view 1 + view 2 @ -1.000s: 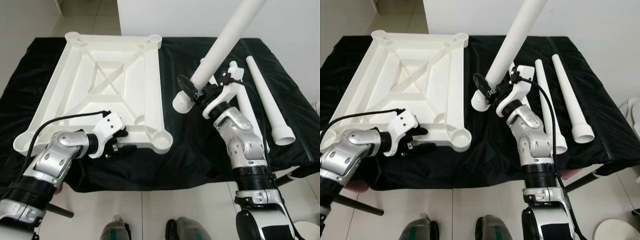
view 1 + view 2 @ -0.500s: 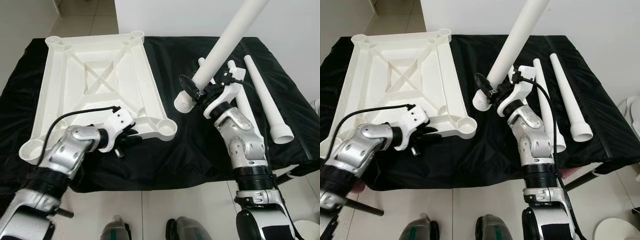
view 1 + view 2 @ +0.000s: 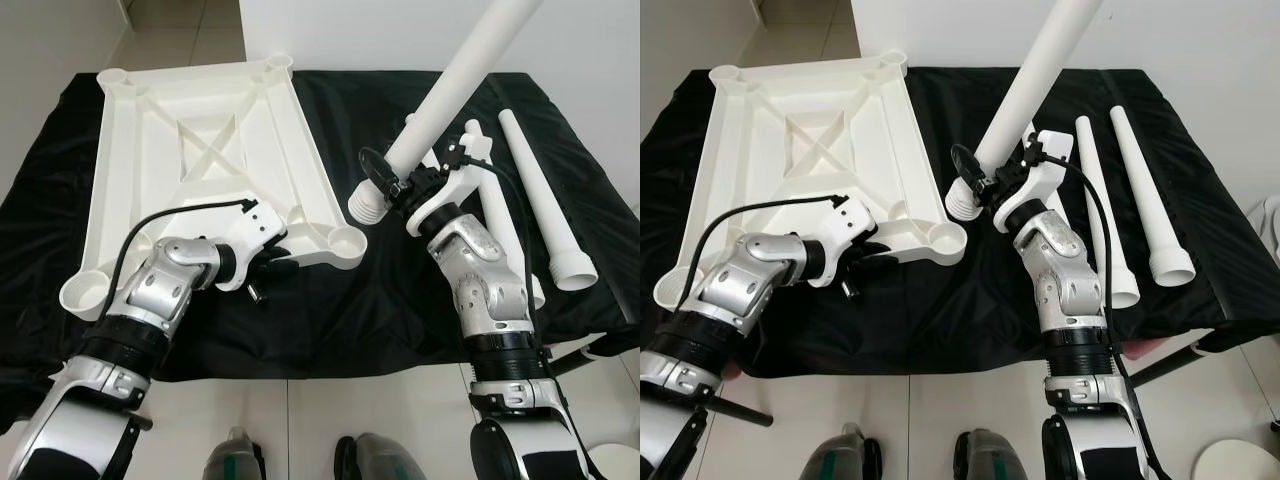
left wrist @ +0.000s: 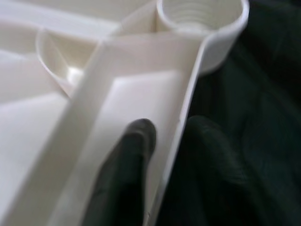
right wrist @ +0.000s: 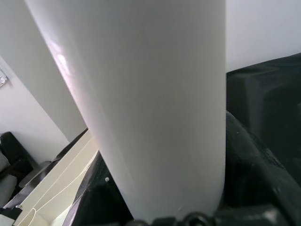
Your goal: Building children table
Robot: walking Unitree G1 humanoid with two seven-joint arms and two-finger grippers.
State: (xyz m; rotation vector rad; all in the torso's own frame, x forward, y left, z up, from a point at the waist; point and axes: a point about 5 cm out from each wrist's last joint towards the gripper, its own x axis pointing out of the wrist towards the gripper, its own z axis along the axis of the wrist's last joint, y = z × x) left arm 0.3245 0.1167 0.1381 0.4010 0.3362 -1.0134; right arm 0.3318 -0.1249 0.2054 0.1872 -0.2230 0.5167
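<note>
**A:** The tabletop point(image 3: 200, 170) lies upside down on the black-draped surface point(image 3: 330, 300). Since a second ago it's been swung round, so its near corner socket point(image 3: 347, 241) now sits just below the threaded end of the raised leg point(image 3: 440, 100). Looks lined up for screwing in.

**B:** Jaws? The left gripper point(image 3: 268, 262) is clamped on the tabletop's near rim, and the right gripper point(image 3: 395, 187) is tight around the leg. Three spare legs point(image 3: 540, 210) lie right of it. No readable writing anywhere.
</note>
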